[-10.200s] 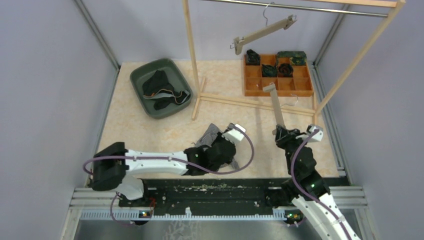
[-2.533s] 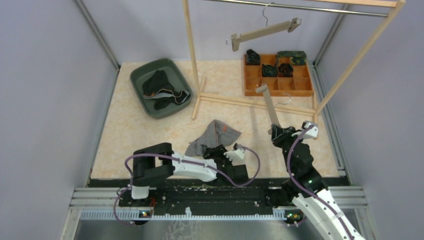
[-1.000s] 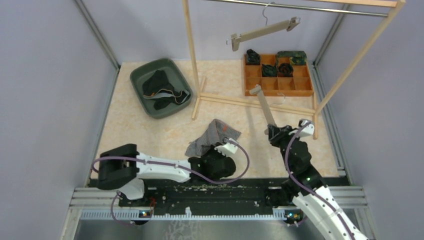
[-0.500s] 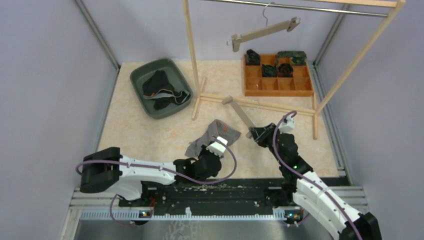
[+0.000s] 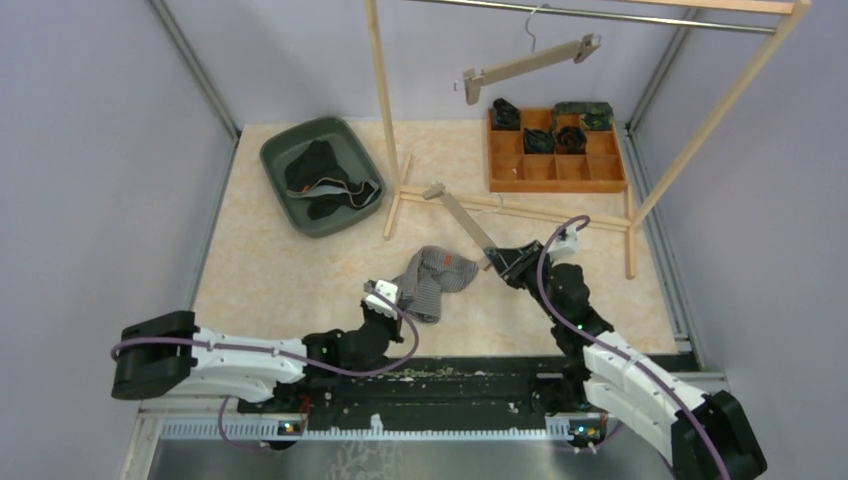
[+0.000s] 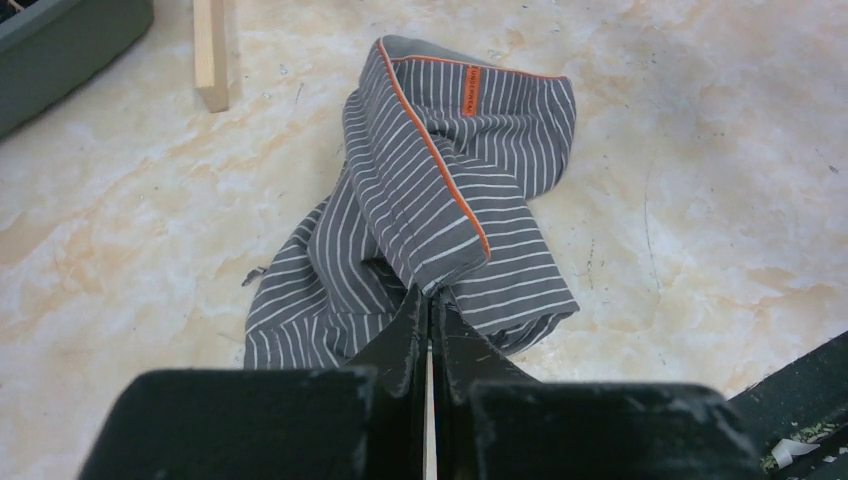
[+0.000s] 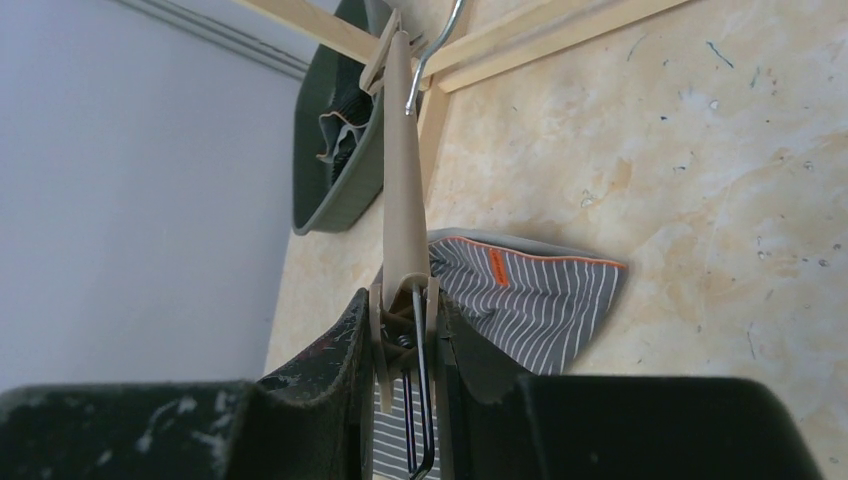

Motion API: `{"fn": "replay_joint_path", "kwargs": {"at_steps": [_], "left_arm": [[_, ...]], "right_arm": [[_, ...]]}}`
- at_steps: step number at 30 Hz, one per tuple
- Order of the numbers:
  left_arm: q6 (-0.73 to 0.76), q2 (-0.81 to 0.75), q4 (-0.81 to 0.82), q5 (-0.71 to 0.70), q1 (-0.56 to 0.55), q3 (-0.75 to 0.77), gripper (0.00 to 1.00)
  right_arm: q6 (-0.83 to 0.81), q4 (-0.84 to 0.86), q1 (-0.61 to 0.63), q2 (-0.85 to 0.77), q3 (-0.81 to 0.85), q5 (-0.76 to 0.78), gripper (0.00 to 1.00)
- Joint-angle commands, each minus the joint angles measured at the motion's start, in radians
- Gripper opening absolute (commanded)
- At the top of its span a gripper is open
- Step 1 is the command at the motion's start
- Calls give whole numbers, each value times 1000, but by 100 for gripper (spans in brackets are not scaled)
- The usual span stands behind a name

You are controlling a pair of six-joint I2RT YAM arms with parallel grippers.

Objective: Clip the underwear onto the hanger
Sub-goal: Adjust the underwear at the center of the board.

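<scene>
On the table (image 5: pixel 300 260), left fingers (image 6: pixel 400 340) pinch striped underwear (image 6: pixel 440 170) — orange label (image 6: pixel 471 90) unreadable — right fingers (image 7: pixel 335 355) clamp the hanger (image 7: pixel 403 180).

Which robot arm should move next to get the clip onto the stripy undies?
Probably right: the right end effector holds the hanger at its clip end, close beside the underwear. The left end effector only pinches its edge.

From my seat the grey striped cotton underwear (image 5: pixel 432 280) lies mid-table, and the beige plastic clip hanger (image 5: pixel 460 222) slants away behind it, its near end just right of the cloth. The green plastic tray (image 5: pixel 298 134) sits far left and the orange divided box (image 5: pixel 557 186) far right. Right of the tray stands the wooden clothes rack (image 5: pixel 383 120), a second wooden hanger (image 5: pixel 525 63) hanging above the box.
</scene>
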Motion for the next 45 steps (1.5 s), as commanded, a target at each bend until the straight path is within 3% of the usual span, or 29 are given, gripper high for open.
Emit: {"fn": "replay_joint_path", "kwargs": {"at_steps": [1,8,10,14,19,21,32,36,40,45], "left_arm": [[-32,-73,158,11,6,-84,0],[-41,-61,194,20,6,-110,0],[-42,-41,185,12,6,-102,5],[-53,3,126,-2,6,-67,20],[-102,58,-17,-40,6,-1,49],[-132,81,-88,-62,6,30,56],[-78,174,-257,-93,4,203,62],[-81,289,-372,-160,10,343,73],[-135,388,-519,-111,78,482,77],[-200,428,-638,-97,99,533,77]], "right_arm": [[6,136,10,14,6,-13,0],[1,148,12,31,3,-15,0],[-4,142,11,29,4,-14,0],[-12,129,12,20,4,-6,0],[-26,102,12,1,6,7,0],[-35,86,12,-12,8,18,0],[-105,-112,10,-119,48,120,0],[-142,-220,10,-180,72,195,0],[-174,-304,7,-239,89,241,0],[-198,-372,2,-298,102,281,0]]}}
